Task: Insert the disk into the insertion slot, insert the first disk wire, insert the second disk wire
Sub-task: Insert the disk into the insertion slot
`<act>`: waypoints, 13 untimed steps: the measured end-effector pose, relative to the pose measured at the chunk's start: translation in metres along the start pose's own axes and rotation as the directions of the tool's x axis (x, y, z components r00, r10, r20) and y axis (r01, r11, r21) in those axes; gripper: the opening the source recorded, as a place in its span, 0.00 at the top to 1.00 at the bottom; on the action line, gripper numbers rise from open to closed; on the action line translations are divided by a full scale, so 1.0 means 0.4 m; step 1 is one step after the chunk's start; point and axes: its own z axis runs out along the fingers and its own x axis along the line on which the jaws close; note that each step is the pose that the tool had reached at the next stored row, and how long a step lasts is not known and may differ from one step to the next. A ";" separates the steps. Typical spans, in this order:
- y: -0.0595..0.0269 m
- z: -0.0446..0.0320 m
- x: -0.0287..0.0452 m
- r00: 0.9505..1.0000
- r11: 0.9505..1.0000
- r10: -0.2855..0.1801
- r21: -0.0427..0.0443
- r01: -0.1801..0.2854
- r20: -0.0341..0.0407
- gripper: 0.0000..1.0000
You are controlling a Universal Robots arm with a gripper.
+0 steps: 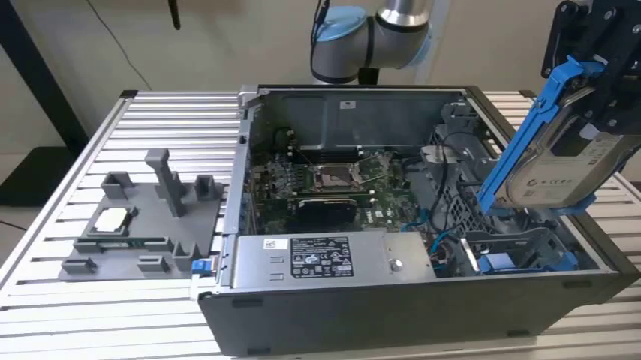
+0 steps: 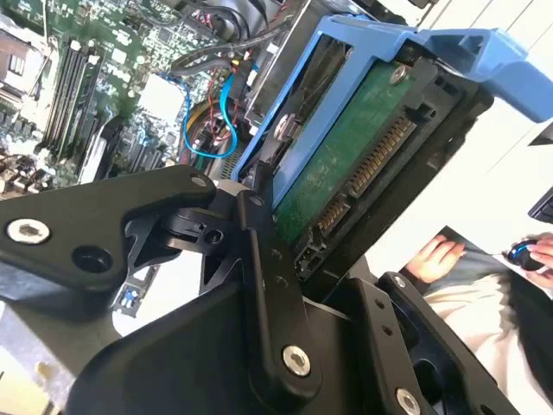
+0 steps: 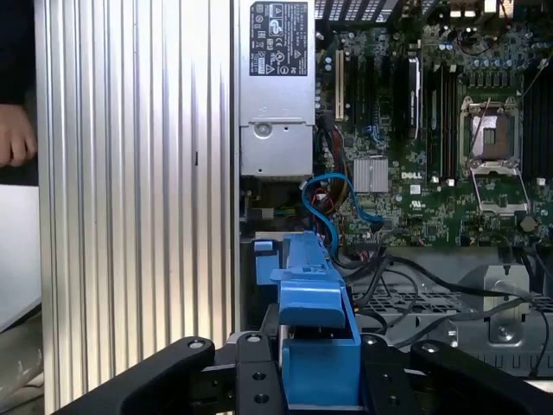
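Note:
My gripper point(image 1: 589, 112) is shut on the disk point(image 1: 557, 171), a silver-grey drive with a white label in a bright blue carrier point(image 1: 521, 142). The disk hangs steeply tilted in the air over the open black computer case, at the exterior view's right. Below it lies the insertion slot point(image 1: 521, 244), a grey metal bay with a blue part at its bottom. In the second wrist view the disk's green underside point(image 2: 346, 156) and connector show beside a black finger point(image 2: 263, 259). A blue wire point(image 3: 333, 203) curls near the motherboard point(image 3: 449, 130), unplugged from the disk.
A grey box with a white sticker point(image 1: 320, 259) fills the case's near side. A grey fixture point(image 1: 140, 217) with upright posts stands on the slatted metal table point(image 1: 161, 120) at the exterior view's left. A person's hands point(image 2: 441, 255) rest beyond the table.

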 end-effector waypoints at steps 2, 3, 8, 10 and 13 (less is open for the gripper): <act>0.000 0.004 0.000 1.000 1.000 0.000 0.000 0.000 0.000 0.67; 0.000 0.006 0.000 1.000 1.000 0.000 0.000 0.000 0.000 0.67; -0.001 0.021 0.000 1.000 1.000 0.000 0.000 0.000 0.000 0.67; -0.001 0.027 0.000 1.000 1.000 0.000 0.000 0.000 0.000 0.67; -0.001 0.032 0.000 1.000 1.000 0.000 0.000 0.000 0.000 0.67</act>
